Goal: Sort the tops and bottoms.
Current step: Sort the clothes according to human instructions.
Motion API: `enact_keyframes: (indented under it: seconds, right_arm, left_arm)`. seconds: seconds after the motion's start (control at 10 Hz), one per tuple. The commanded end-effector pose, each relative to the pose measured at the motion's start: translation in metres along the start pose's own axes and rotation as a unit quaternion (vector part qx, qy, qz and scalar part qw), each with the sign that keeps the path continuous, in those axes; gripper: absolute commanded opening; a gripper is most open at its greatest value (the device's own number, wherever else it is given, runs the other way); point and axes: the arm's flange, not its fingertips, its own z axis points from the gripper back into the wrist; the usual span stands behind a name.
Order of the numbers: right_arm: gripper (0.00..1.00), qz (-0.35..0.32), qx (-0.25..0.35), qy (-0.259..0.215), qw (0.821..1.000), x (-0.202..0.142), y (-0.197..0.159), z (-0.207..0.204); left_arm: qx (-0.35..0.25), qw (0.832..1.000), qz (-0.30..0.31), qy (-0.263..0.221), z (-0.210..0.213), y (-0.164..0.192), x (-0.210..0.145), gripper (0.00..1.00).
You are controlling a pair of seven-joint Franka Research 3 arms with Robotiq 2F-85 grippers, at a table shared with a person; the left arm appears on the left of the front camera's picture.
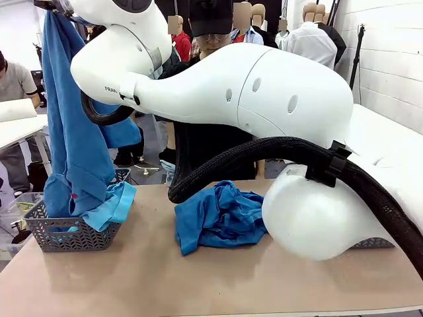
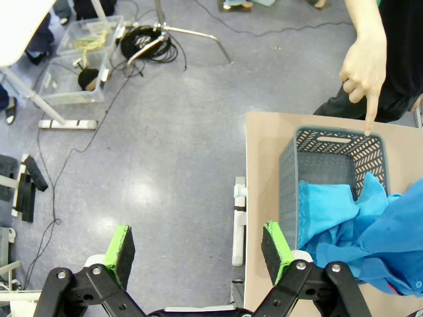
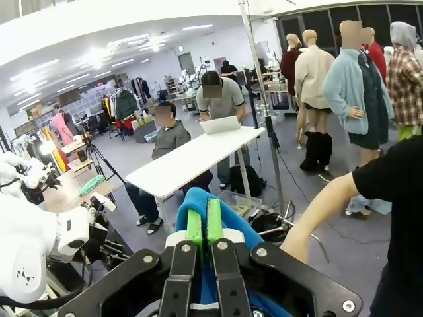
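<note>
A bright blue top (image 1: 76, 132) hangs long from my right gripper (image 1: 53, 6) at the upper left, its lower end sinking into the grey basket (image 1: 73, 238). In the right wrist view that gripper (image 3: 204, 228) is shut on a fold of the blue fabric (image 3: 198, 198). A lighter turquoise cloth (image 1: 112, 208) drapes over the basket's rim. More blue garments lie crumpled in a pile (image 1: 218, 218) mid-table; which pieces are bottoms I cannot tell. My left gripper (image 2: 198, 247) stands open over the floor beside the basket (image 2: 291, 172). The person's hand (image 2: 363, 63) points a finger at the basket's far rim.
My right arm's white links (image 1: 264, 92) and black cable hose (image 1: 251, 155) span the table from right to upper left. A second grey basket (image 1: 373, 244) peeks out behind the arm at right. Clear boxes (image 2: 79, 79), cables and a stand lie on the floor past the table's edge.
</note>
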Motion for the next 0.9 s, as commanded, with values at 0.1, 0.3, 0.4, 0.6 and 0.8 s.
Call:
enact_keyframes:
  seconds: [0.1,0.3,0.4,0.6,0.8]
  right_arm:
    - [0.00,-0.029,0.055,0.024,0.998,-0.007,-0.027,-0.072]
    - [0.00,-0.066,0.110,0.103,0.986,-0.035,-0.044,-0.136]
    - [0.00,-0.088,0.125,0.134,0.979,-0.055,-0.048,-0.165]
    - [0.00,-0.123,0.156,0.206,0.958,-0.092,-0.044,-0.205]
    - [0.00,-0.145,0.076,0.314,0.935,-0.143,-0.057,-0.226]
  left_arm:
    - [0.005,1.000,-0.006,0.003,0.001,0.002,-0.002,1.00]
    - [0.005,1.000,-0.006,0.003,0.001,0.002,-0.002,1.00]
    - [0.005,1.000,-0.006,0.003,0.001,0.002,-0.002,1.00]
    - [0.005,1.000,-0.006,0.003,0.001,0.002,-0.002,1.00]
    - [0.005,1.000,-0.006,0.003,0.001,0.002,-0.002,1.00]
